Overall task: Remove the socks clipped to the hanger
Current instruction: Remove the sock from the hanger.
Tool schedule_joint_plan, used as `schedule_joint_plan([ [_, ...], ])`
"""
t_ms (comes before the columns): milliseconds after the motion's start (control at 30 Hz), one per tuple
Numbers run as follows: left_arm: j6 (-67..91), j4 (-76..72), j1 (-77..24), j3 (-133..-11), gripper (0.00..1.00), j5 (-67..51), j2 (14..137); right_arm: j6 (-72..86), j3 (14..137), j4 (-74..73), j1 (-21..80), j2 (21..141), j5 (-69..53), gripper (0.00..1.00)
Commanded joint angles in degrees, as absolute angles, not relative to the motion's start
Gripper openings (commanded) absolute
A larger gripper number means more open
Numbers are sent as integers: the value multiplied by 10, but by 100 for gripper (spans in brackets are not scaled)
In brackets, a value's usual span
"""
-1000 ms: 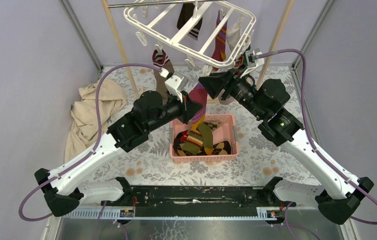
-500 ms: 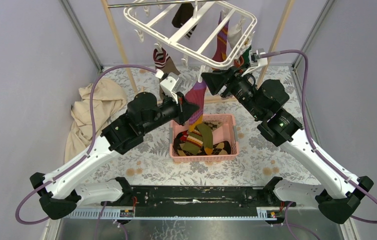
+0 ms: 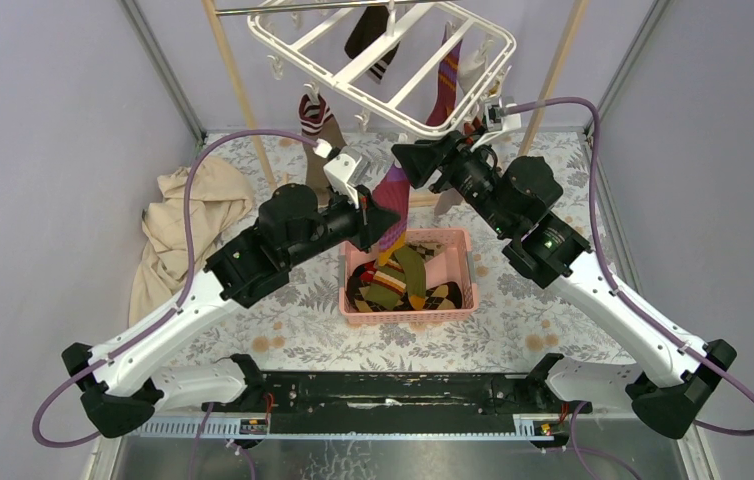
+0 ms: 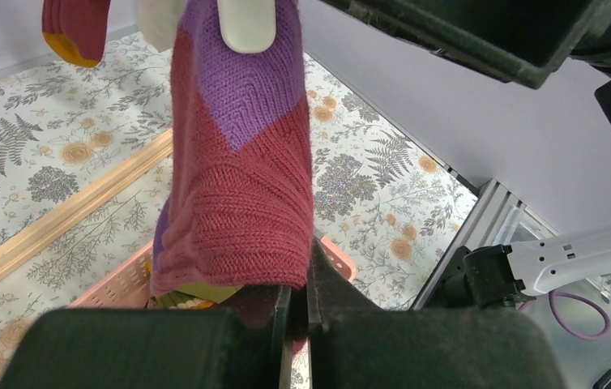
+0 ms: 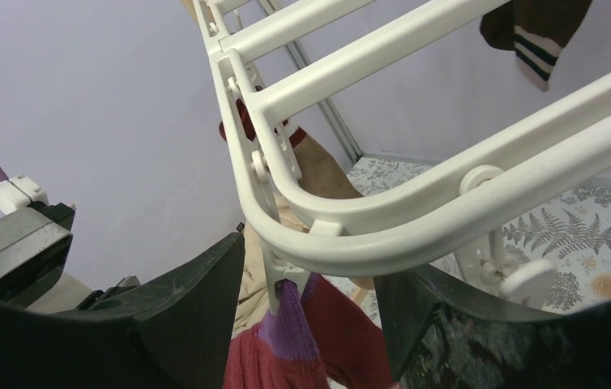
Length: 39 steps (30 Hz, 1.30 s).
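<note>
**Right gripper re-set at the clip; sock not yet freed**

Over the last second the right gripper (image 3: 416, 160) has shifted slightly up and to the left in the overhead view. The white plastic rectangular hanger (image 5: 416, 227) has swung a little, and the brown striped sock (image 3: 315, 115) on its left edge has moved with it.

The right gripper's jaws stand well apart and hold nothing. They sit one on either side of the hanger's rounded rim and the small white clip (image 4: 245, 24) beneath it. Whether either finger touches the clip cannot be told from the wrist view.

The left gripper (image 4: 294, 304), at the centre of the overhead view, remains pinched almost closed on the lower end of the purple-and-maroon knitted sock (image 4: 237, 186). That sock is still clipped at its top and hangs above the pink plastic basket (image 3: 408, 316), where argyle and green socks (image 3: 393, 285) already lie.

Judgement: the arms are placed to release this sock, but the release is not done. Several socks remain clipped along the top of the frame.
</note>
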<state>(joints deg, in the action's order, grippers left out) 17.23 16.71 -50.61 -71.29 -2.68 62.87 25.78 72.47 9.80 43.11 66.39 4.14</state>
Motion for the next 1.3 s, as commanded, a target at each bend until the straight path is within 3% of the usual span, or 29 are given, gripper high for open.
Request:
schedule_joint_plan([
  [0, 171, 161, -504, -710, 6, -42, 634, 260, 747, 141, 439, 656, 76, 66],
  [367, 176, 159, -504, -709, 5, -47, 639, 264, 750, 152, 442, 663, 91, 63],
  [867, 179, 155, -504, -709, 5, -53, 647, 262, 756, 157, 444, 665, 90, 44],
  [1133, 179, 160, -504, -711, 5, -49, 643, 261, 754, 162, 444, 665, 86, 1],
  [1267, 177, 162, -504, -709, 5, -45, 639, 259, 753, 161, 444, 664, 87, 0],
])
